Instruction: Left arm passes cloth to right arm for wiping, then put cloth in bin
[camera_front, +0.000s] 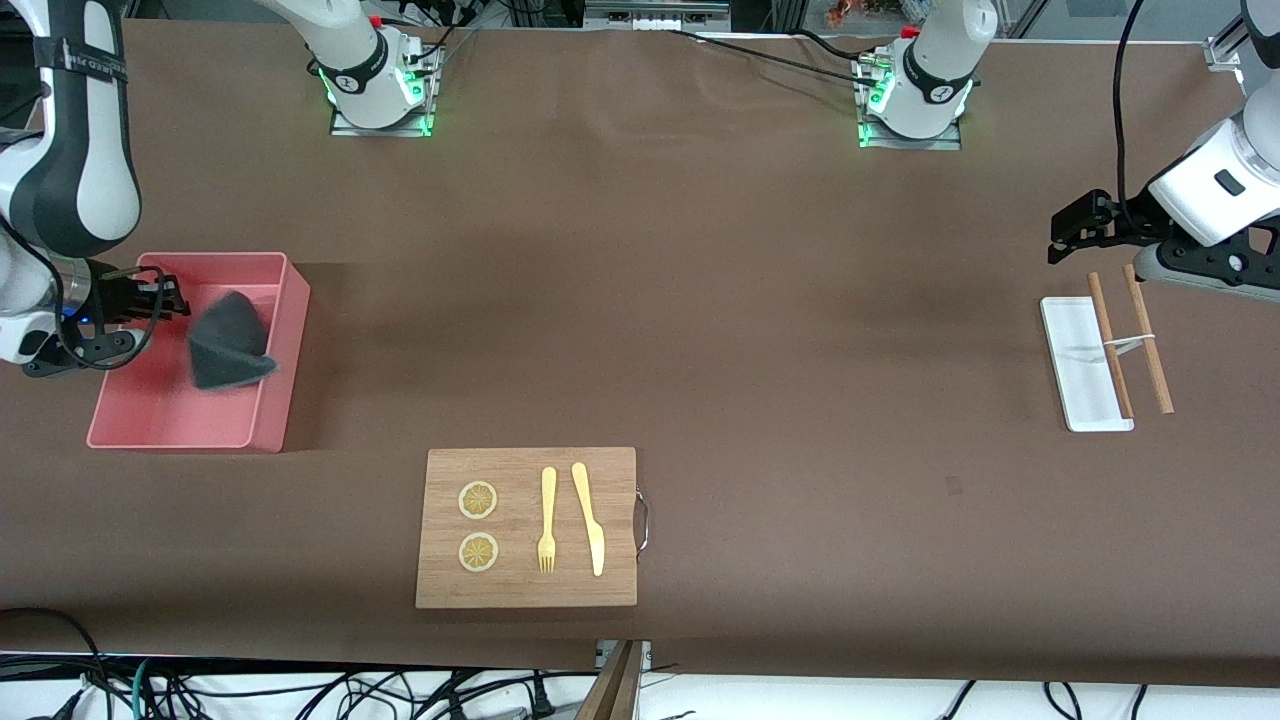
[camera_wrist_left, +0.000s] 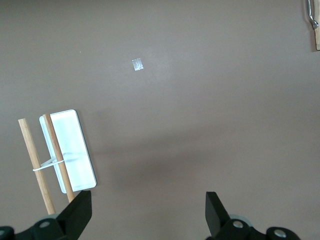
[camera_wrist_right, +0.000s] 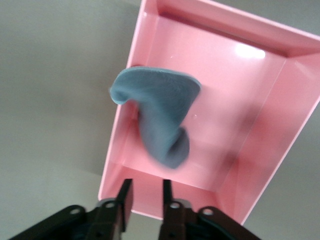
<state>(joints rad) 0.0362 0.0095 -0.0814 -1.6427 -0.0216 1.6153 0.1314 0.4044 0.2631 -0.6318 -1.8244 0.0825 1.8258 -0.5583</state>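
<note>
The dark grey cloth (camera_front: 228, 340) (camera_wrist_right: 160, 115) hangs blurred and crumpled over the inside of the pink bin (camera_front: 292, 300) (camera_wrist_right: 272, 115), which stands at the right arm's end of the table. My right gripper (camera_front: 180, 300) (camera_wrist_right: 146, 187) is above the bin's end wall. It is open, and the cloth is just clear of its empty fingers. My left gripper (camera_front: 1062, 235) (camera_wrist_left: 148, 200) waits over the left arm's end of the table, wide open with nothing between its fingers.
A small white tray (camera_front: 1075, 380) (camera_wrist_left: 75, 145) with two wooden sticks (camera_front: 1150, 345) (camera_wrist_left: 35, 160) lies under the left gripper. Nearer the front camera, mid-table, a wooden cutting board (camera_front: 620, 480) carries two lemon slices, a yellow fork and a yellow knife.
</note>
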